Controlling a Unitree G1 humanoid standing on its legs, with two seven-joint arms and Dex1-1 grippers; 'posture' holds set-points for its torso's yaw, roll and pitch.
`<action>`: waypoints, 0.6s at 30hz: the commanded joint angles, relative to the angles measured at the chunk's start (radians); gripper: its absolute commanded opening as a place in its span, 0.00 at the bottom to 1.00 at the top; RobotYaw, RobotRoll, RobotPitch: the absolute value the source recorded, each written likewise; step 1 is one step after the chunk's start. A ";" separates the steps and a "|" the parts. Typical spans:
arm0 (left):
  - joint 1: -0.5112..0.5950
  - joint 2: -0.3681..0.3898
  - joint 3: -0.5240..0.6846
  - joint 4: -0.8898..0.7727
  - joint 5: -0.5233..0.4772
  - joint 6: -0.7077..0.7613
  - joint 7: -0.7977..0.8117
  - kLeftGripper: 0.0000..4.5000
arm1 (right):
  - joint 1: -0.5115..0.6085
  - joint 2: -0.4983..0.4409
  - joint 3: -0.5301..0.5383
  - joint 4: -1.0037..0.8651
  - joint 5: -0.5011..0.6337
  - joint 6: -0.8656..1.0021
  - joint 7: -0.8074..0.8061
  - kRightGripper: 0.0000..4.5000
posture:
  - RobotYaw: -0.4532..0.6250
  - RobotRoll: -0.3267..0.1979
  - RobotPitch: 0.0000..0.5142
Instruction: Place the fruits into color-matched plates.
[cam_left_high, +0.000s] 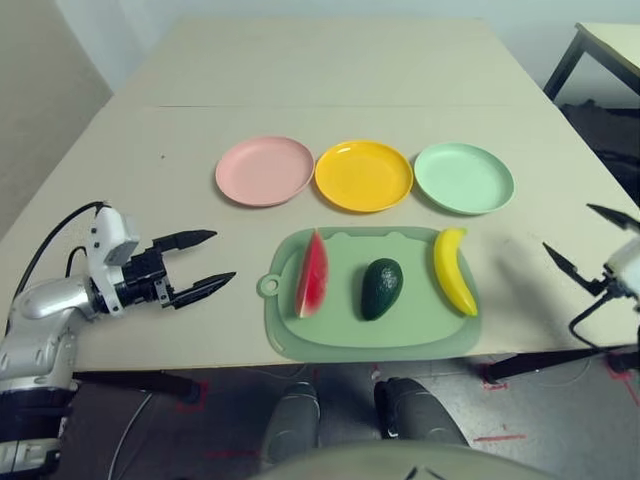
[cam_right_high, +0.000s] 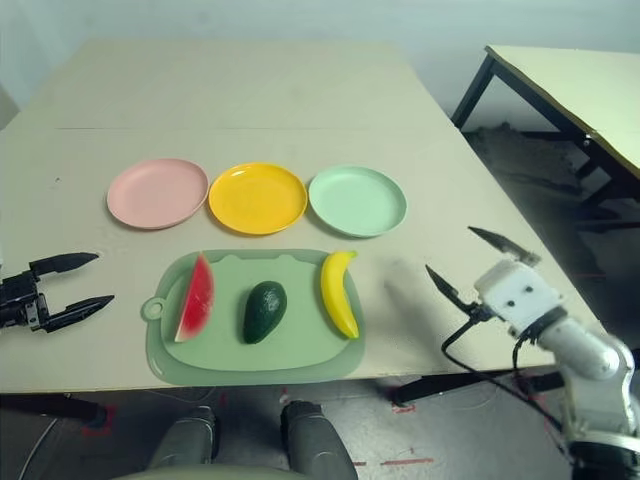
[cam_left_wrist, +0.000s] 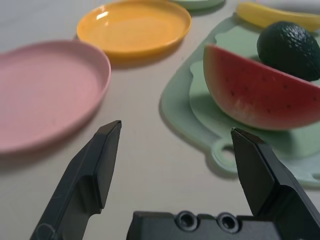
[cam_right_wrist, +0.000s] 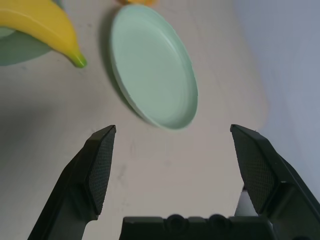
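Three plates stand in a row: pink (cam_left_high: 265, 170), yellow (cam_left_high: 363, 175) and mint green (cam_left_high: 464, 178). In front of them, on a green cutting mat (cam_left_high: 345, 335), lie a red watermelon wedge (cam_left_high: 312, 275), a dark green avocado (cam_left_high: 381, 288) and a yellow banana (cam_left_high: 453, 270). My left gripper (cam_left_high: 208, 259) hovers open and empty left of the mat, pointing at the watermelon (cam_left_wrist: 260, 92). My right gripper (cam_right_high: 470, 258) is open and empty to the right of the mat, facing the green plate (cam_right_wrist: 152, 65) and the banana's tip (cam_right_wrist: 45, 27).
The beige table's front edge (cam_left_high: 200, 365) runs just below the mat. A second table (cam_right_high: 570, 90) stands at the far right with a gap of floor between. Bare tabletop lies behind the plates and on both sides of the mat.
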 joint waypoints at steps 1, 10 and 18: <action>-0.009 -0.025 -0.035 0.056 0.043 -0.047 -0.014 1.00 | -0.162 -0.027 0.185 0.031 -0.061 -0.021 0.162 1.00 | 0.39 0.62 0.20; -0.062 -0.066 -0.069 0.117 0.077 -0.111 -0.027 1.00 | -0.479 0.063 0.474 0.237 -0.165 -0.172 0.369 1.00 | 0.41 0.62 0.21; -0.113 -0.071 -0.079 0.166 0.086 -0.143 -0.043 1.00 | -0.503 0.093 0.546 0.262 -0.179 -0.218 0.417 1.00 | 0.42 0.62 0.23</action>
